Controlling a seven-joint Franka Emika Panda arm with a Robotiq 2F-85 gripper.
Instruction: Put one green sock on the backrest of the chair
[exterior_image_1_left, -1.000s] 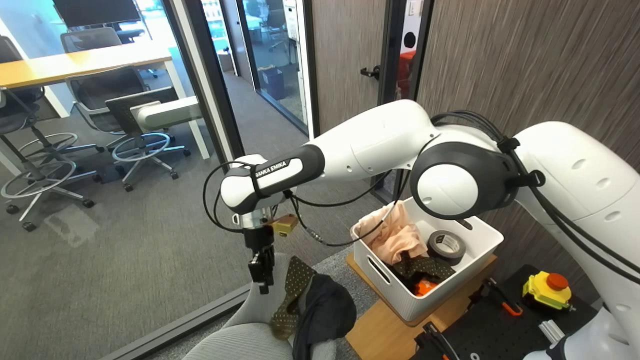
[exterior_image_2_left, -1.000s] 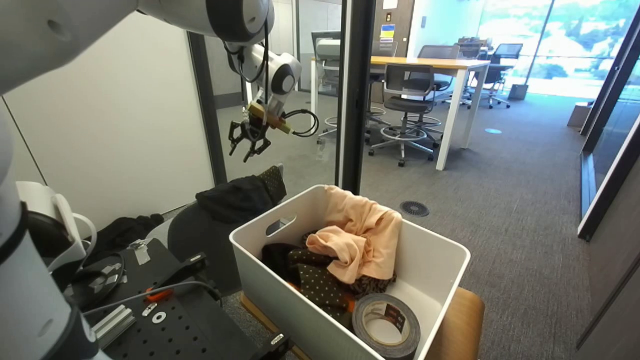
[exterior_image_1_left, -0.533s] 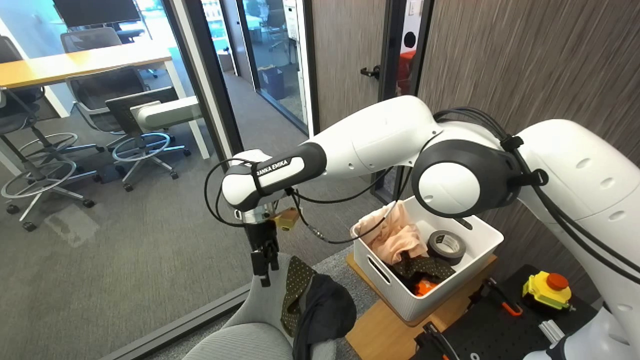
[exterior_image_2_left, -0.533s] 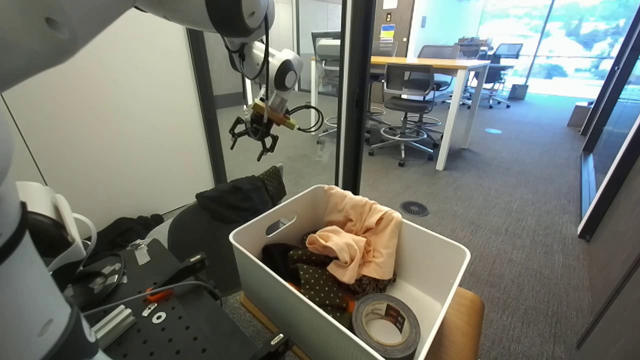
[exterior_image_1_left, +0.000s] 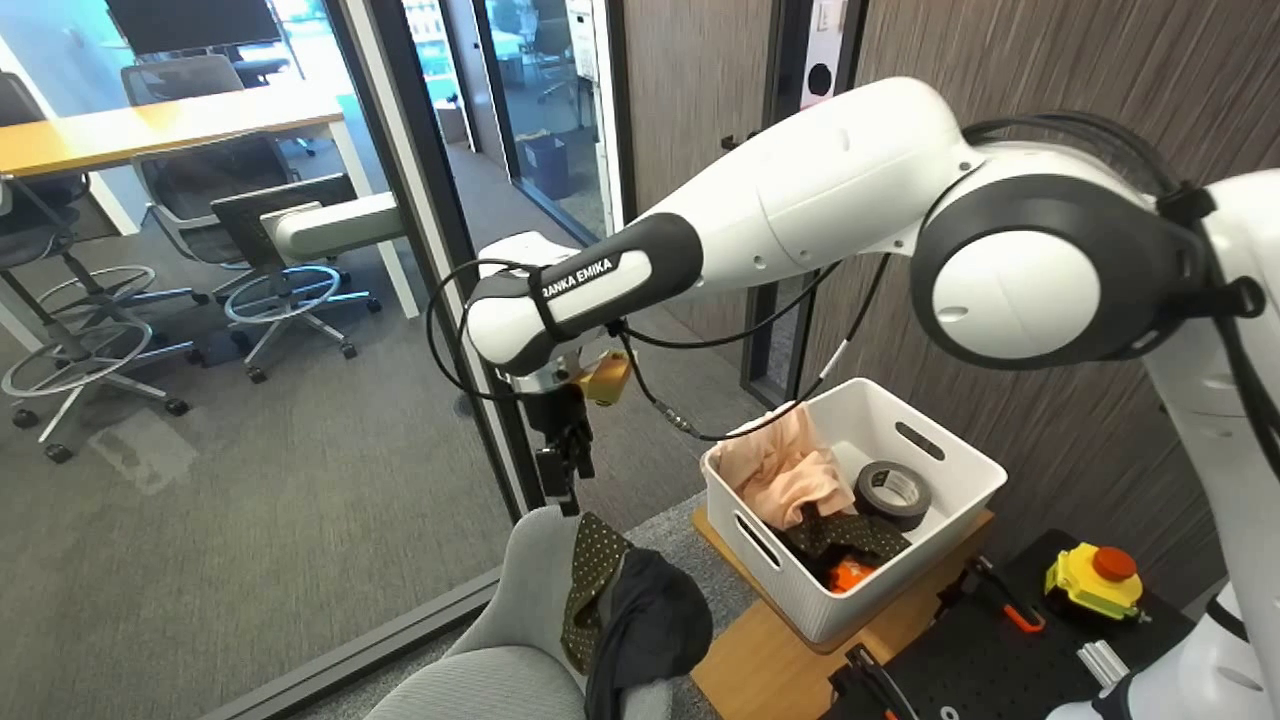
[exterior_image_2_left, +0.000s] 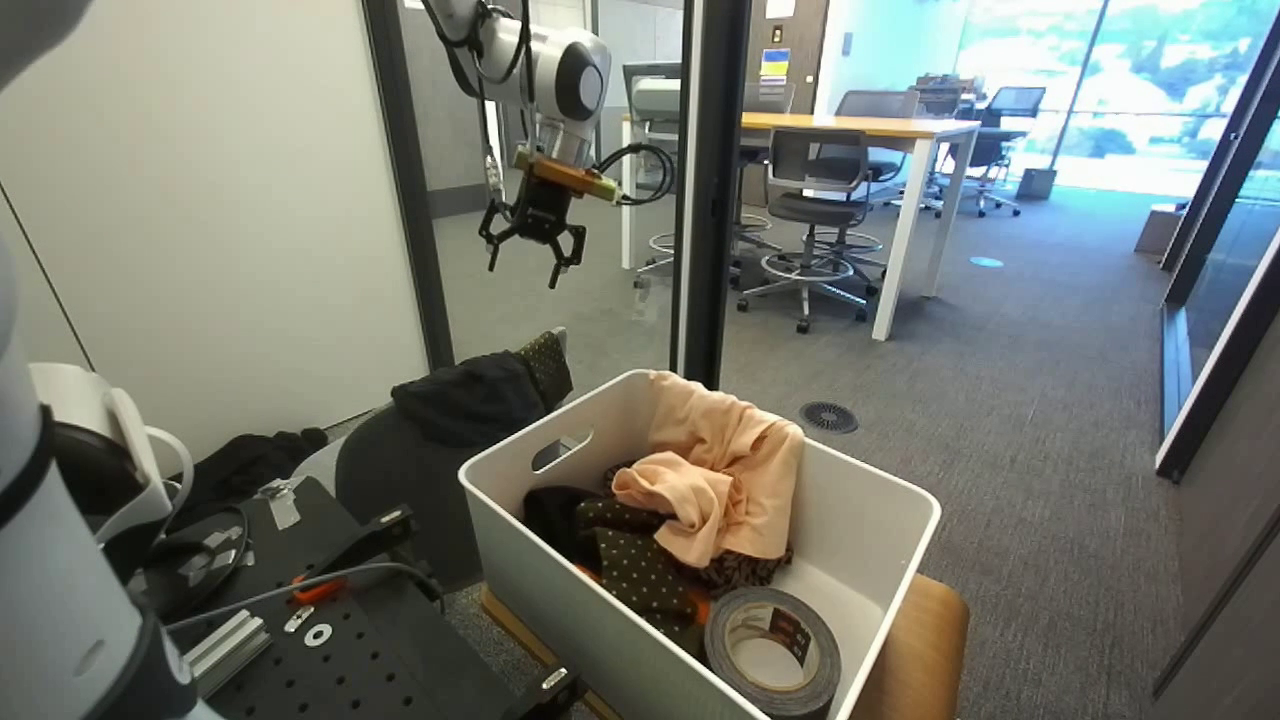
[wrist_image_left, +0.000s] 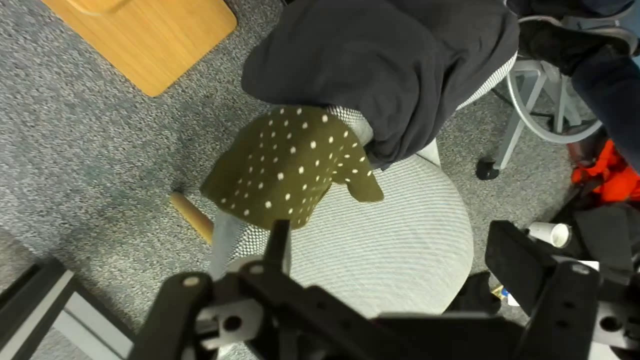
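Olive green with pale dots, one sock (wrist_image_left: 292, 165), left of centre in my wrist view, drapes over the backrest (exterior_image_1_left: 533, 570) of one padded chair (wrist_image_left: 400, 235). One dark cloth (exterior_image_1_left: 655, 615) hangs on the same backrest, just right of the sock in an exterior view. I count one white bin (exterior_image_2_left: 850, 510) at the lower middle of an exterior view; in it lie one peach garment (exterior_image_2_left: 740, 430), one tape roll (exterior_image_2_left: 824, 645) and dotted cloth (exterior_image_2_left: 640, 580), whether one piece or two I cannot tell. My gripper (exterior_image_2_left: 522, 277) hangs above the chair, its two fingers (wrist_image_left: 277, 245) spread wide, apart from the sock. Compared with half a second ago, it sits higher in both exterior views, and so does the arm (exterior_image_1_left: 850, 170); the sock lies as it did. Near the middle of an exterior view I read "RANKA EMIKA" on the arm; the tape's label (exterior_image_2_left: 788, 635) is too blurred to make out.
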